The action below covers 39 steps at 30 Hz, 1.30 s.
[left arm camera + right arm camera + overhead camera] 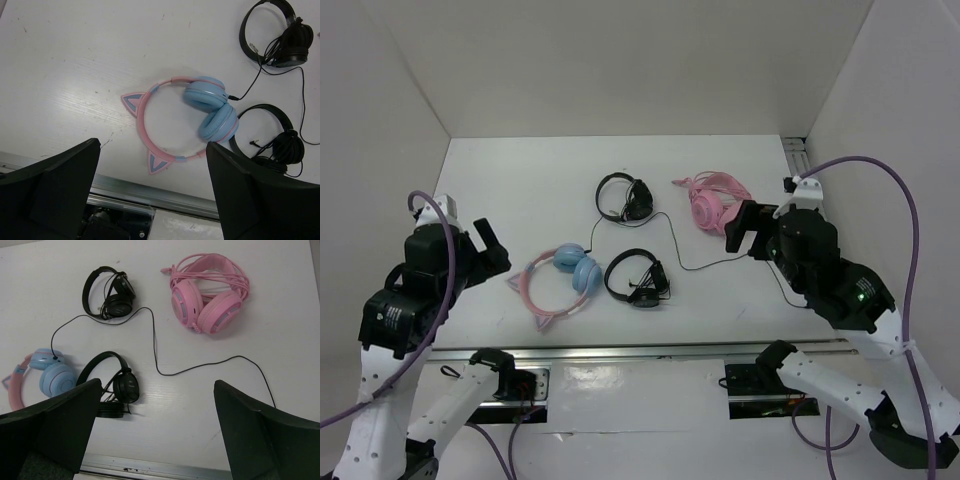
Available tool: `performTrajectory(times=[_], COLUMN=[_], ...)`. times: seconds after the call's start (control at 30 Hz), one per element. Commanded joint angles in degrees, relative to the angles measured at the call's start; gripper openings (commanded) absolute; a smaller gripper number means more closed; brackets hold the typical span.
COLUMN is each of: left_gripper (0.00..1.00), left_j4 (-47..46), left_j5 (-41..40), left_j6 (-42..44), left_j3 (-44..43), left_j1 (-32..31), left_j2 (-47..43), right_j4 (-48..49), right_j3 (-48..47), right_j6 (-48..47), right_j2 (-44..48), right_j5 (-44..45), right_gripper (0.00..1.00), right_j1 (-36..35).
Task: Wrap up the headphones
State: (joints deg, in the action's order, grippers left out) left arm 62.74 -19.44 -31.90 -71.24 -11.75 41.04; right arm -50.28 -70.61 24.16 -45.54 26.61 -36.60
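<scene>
Both pincers released and empty: left gripper [490,248] spread wide, right gripper [748,228] spread wide too. Hovering over the table [520,170], touching nothing.

Headphones [212,107] lying flat just ahead of the left gripper, framed between its 2 fingers, with the pink cat-ear band toward the left finger and the blue cups toward the right finger. Far off to the left side of the right gripper. Cable [155,347] fully loose, leaving a blue cup, looping past the upper black headphones [625,197], then trailing ahead of the right gripper and vanishing under its right finger. Plug end hidden.

Judged as the very start, with 0 turns wound. To do it well:
- Pin the band or a cup with the left gripper so the set cannot slide.
- Take the cable with the right gripper close to the free end and pinch square on the thin cord.
- Avoid the lower black headphones [638,278], just beside the blue cups, and their tangled cord.
- Avoid the all-pink headphones [712,200], near the right gripper.
- Keep light tension and wind around the band.

No brand, label or writing readable anywhere.
</scene>
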Motion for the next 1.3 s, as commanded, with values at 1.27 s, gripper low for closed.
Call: performTrajectory(times=[1.27], left_gripper=[0.97], left_j4=[-26.70], left_j5=[5.12], left_j6=[-29.27], left_j3=[38.46], left_j1=[2.17], left_j2=[24.26], right_j4=[16.18], right_j3=[11.63], right_j6=[-0.52], right_j2=[8.09], right_j5=[-26.44], right_gripper=[1.00], right_j1=[0.21])
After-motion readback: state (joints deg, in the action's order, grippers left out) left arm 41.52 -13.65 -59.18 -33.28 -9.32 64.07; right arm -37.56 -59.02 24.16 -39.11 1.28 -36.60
